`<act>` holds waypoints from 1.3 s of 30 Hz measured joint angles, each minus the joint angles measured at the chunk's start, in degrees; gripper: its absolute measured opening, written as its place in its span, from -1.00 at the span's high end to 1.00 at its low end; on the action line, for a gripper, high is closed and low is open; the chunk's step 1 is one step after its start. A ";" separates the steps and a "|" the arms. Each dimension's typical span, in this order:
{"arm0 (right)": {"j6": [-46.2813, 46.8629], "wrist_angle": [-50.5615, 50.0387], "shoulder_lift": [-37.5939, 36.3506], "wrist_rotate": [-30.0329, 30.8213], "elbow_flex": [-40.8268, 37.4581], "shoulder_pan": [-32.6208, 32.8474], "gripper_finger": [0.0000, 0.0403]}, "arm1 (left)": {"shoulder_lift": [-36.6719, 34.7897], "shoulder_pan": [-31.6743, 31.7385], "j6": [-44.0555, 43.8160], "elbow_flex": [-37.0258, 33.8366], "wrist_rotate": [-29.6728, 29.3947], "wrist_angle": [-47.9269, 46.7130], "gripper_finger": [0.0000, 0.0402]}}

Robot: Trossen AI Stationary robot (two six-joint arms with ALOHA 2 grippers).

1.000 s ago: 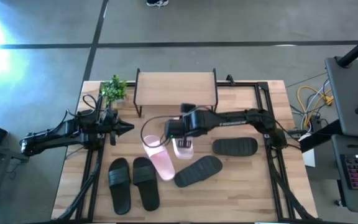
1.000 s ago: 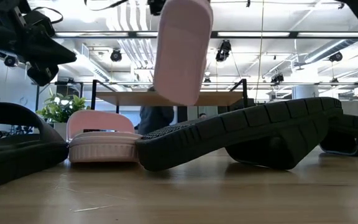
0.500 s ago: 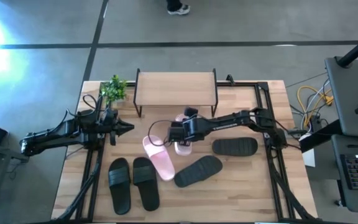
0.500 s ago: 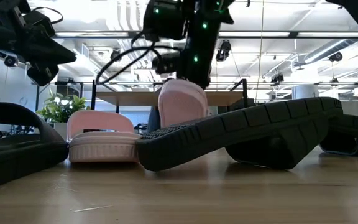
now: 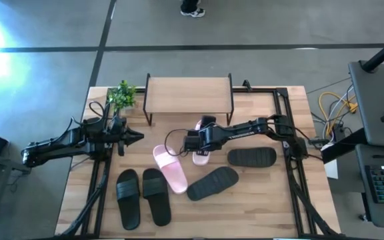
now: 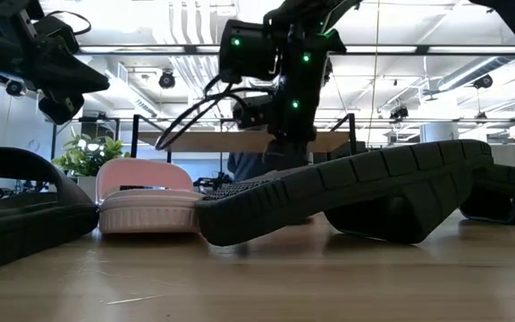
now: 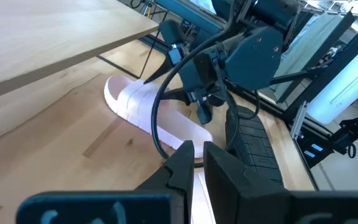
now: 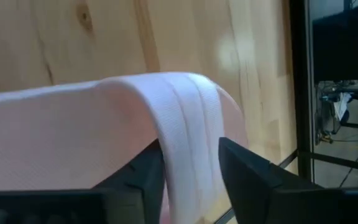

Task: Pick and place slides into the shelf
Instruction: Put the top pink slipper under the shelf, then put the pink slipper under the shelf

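Six slides share the table with the shelf, whose top board is bare. We see our right gripper low over the middle of the table, just in front of the shelf, its fingers opening around the strap of a pink slide; the right wrist view shows the ribbed strap between them, with the tabletop close behind. That slide sits mostly hidden under the gripper in the high view, its toe end pointing toward the shelf. The other pink slide lies flat just to the left of it, angled across the boards. Two black slides rest side by side near the front left, a third lies slanted at front centre, and a fourth lies beside the right arm. Our left gripper hangs above the left edge of the table, near a small plant, with its fingers together.
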 joint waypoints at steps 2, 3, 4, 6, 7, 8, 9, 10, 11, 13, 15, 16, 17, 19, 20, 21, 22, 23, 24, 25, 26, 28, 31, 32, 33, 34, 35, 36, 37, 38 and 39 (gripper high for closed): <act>0.02 0.01 -0.23 -0.05 0.88 0.10 0.22 | 0.00 -0.01 0.00 0.00 0.00 0.00 0.89; 0.02 -0.22 -0.31 -0.05 1.40 0.12 0.20 | 0.07 0.00 0.00 0.01 -0.02 0.00 0.89; 0.05 -0.47 -0.33 -0.05 1.96 0.21 0.18 | 0.11 0.00 0.00 0.04 -0.02 0.00 0.89; 0.13 -1.93 -0.33 -0.08 3.47 0.39 0.15 | 0.09 0.00 -0.02 0.05 -0.02 -0.02 0.89; 0.12 -2.79 -0.33 -0.07 4.38 0.59 0.14 | 0.09 -0.01 -0.02 0.07 -0.02 -0.02 0.89; 0.00 -3.52 -0.33 -0.06 5.33 0.77 0.13 | 0.09 0.00 -0.02 0.07 -0.02 -0.08 0.89; -0.27 -4.05 -0.40 -0.09 6.22 0.97 0.13 | 0.09 0.00 -0.02 0.07 -0.02 -0.04 0.89; -0.68 -4.38 -0.44 -0.08 6.94 1.22 0.13 | 0.09 -0.02 -0.02 0.07 -0.02 -0.03 0.89; -0.98 -4.75 -0.48 -0.10 7.70 1.44 0.13 | 0.09 -0.02 -0.02 0.07 -0.02 -0.04 0.89; -1.49 -6.01 -0.48 -0.36 8.95 1.93 0.13 | 0.11 -0.01 -0.02 0.07 -0.02 -0.04 0.89; -1.53 -8.13 -0.48 -2.04 10.51 2.58 0.13 | 0.09 -0.02 -0.05 0.07 -0.02 -0.05 0.89; -1.52 -9.06 -0.48 -3.83 11.50 2.99 0.13 | 0.09 0.00 -0.09 0.07 -0.02 -0.04 0.89; -1.51 -9.54 -0.49 -6.21 12.53 3.53 0.13 | 0.07 0.00 -0.11 0.07 -0.02 -0.04 0.89; -2.71 -8.97 -0.54 -13.11 14.44 4.77 0.14 | 0.07 -0.01 -0.10 0.07 -0.02 -0.04 0.89; -4.34 -7.59 -0.58 -16.22 14.95 5.59 0.14 | 0.11 -0.02 -0.08 0.07 -0.02 -0.04 0.89; -6.46 -5.55 -0.61 -18.65 15.03 6.49 0.14 | 0.17 -0.02 -0.07 0.07 -0.02 -0.07 0.89; -8.85 -2.93 -0.46 -19.64 14.88 7.48 0.15 | 0.23 -0.01 -0.01 0.07 -0.02 -0.06 0.89; -11.41 0.27 -0.32 -19.63 14.32 8.43 0.15 | 0.31 -0.01 0.15 0.07 -0.02 -0.10 0.89; -14.44 3.14 -0.24 -19.49 13.37 9.31 0.15 | 0.33 0.00 0.24 0.07 -0.02 -0.12 0.89; -17.17 5.96 -0.17 -18.95 12.17 10.11 0.15 | 0.33 -0.02 0.31 0.07 -0.02 -0.14 0.89; -19.58 9.06 0.08 -18.38 11.08 10.75 0.15 | 0.33 0.00 0.33 0.07 -0.04 -0.13 0.89; -23.33 14.01 0.59 -17.91 9.46 11.41 0.15 | 0.24 -0.02 0.31 0.07 -0.02 -0.30 0.89; -25.57 17.25 1.86 -17.67 8.82 11.36 0.15 | 0.22 0.00 0.31 0.07 0.00 -0.31 0.89; -25.77 17.73 2.09 -17.68 8.82 11.34 0.15 | 0.22 -0.01 0.31 0.07 -0.02 -0.29 0.89; -25.82 18.24 2.48 -17.70 8.77 11.27 0.15 | 0.27 0.00 0.28 0.07 0.00 -0.24 0.89; -25.78 19.64 2.95 -17.90 8.76 11.18 0.15 | 0.33 -0.02 0.29 0.07 0.00 -0.32 0.89; -25.68 21.05 3.22 -18.16 8.78 11.14 0.15 | 0.30 0.00 0.28 0.07 0.00 -0.63 0.89; -25.50 21.80 3.70 -18.27 8.78 11.14 0.15 | 0.24 0.00 0.28 0.07 0.00 -0.92 0.89; -25.51 23.01 4.24 -18.86 8.78 11.11 0.15 | 0.32 0.00 0.28 0.07 0.00 -1.08 0.89; -25.60 24.46 4.69 -19.79 8.78 11.12 0.15 | 0.37 0.00 0.27 0.07 0.03 -1.51 0.89; -25.78 25.02 5.24 -20.43 8.78 11.14 0.15 | 0.28 0.00 0.20 0.05 0.10 -2.31 0.89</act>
